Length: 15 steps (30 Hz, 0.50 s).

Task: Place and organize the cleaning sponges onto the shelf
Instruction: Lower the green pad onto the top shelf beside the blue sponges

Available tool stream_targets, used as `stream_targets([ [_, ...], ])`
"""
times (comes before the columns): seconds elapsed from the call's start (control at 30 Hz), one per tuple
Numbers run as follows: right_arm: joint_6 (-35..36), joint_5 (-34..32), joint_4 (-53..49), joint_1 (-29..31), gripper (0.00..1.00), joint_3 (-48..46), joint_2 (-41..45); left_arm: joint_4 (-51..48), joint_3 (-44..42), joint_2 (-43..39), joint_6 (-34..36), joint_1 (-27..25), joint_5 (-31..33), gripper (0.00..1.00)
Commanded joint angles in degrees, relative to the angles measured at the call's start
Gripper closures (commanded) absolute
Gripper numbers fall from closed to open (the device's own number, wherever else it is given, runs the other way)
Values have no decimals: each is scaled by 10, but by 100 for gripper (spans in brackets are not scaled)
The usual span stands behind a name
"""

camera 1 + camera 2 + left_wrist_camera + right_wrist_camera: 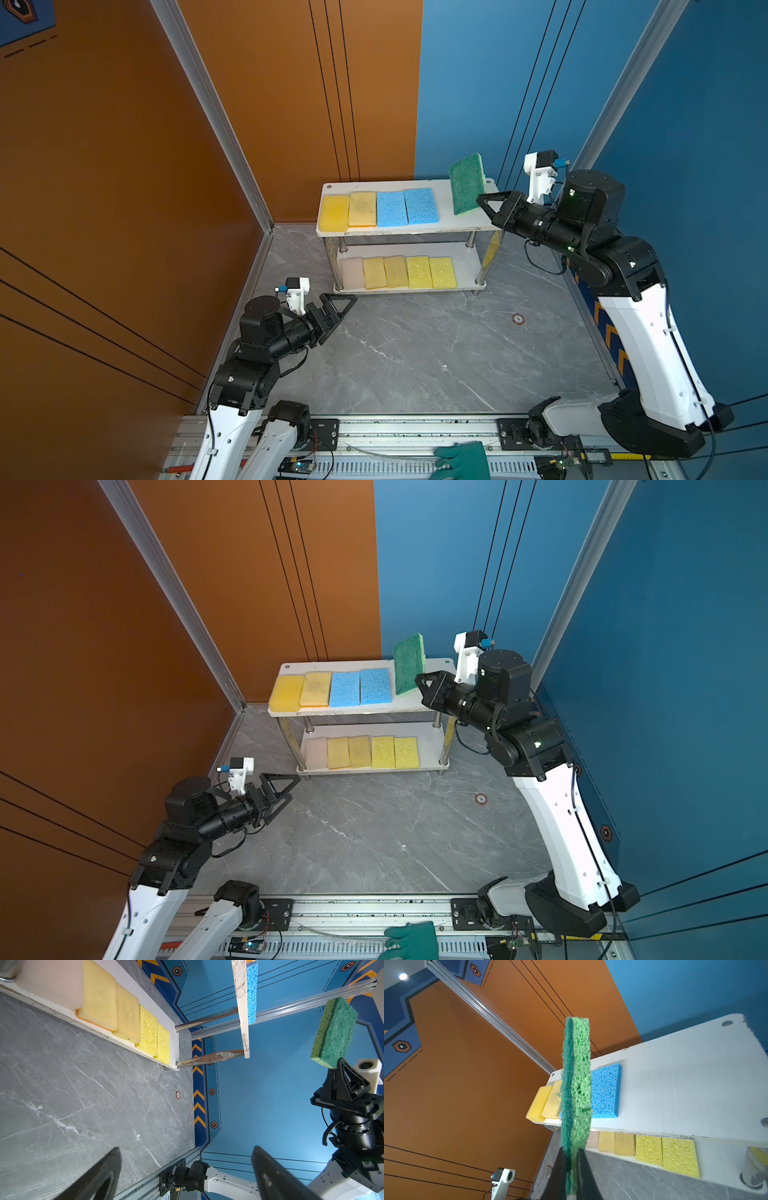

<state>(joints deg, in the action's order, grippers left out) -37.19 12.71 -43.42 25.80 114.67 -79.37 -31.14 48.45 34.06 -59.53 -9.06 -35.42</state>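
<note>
The shelf (pixel 465 223) stands at the back of the grey marble floor. On its top board lie two yellow sponges (pixel 334 212) and two blue sponges (pixel 391 209). The lower board holds a pink-beige sponge (pixel 352 272) and several yellow ones (pixel 419 272). My right gripper (pixel 480 197) (pixel 572 1151) is shut on the lower end of a dark green sponge (pixel 467 183) (pixel 576 1084). It holds the sponge upright above the bare right end of the top board. My left gripper (pixel 347 307) (pixel 187 1148) hovers open and empty, well above the floor in front of the shelf's left end.
A teal rubber glove (pixel 463 461) lies on the front rail (pixel 415 428). A small round marker (pixel 518 319) sits on the floor in front of the shelf. An orange wall closes the left side and a blue wall the right; the back is orange on its left part and blue on its right.
</note>
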Motion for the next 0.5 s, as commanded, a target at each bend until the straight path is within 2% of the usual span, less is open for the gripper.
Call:
stream_targets([
  [0.0,25,-12,-16,5,90,27,-17,-5,17,-1,17,14,-29,2],
  [0.47,6,28,-16,-13,90,34,-74,-8,3,-3,17,59,-63,2],
])
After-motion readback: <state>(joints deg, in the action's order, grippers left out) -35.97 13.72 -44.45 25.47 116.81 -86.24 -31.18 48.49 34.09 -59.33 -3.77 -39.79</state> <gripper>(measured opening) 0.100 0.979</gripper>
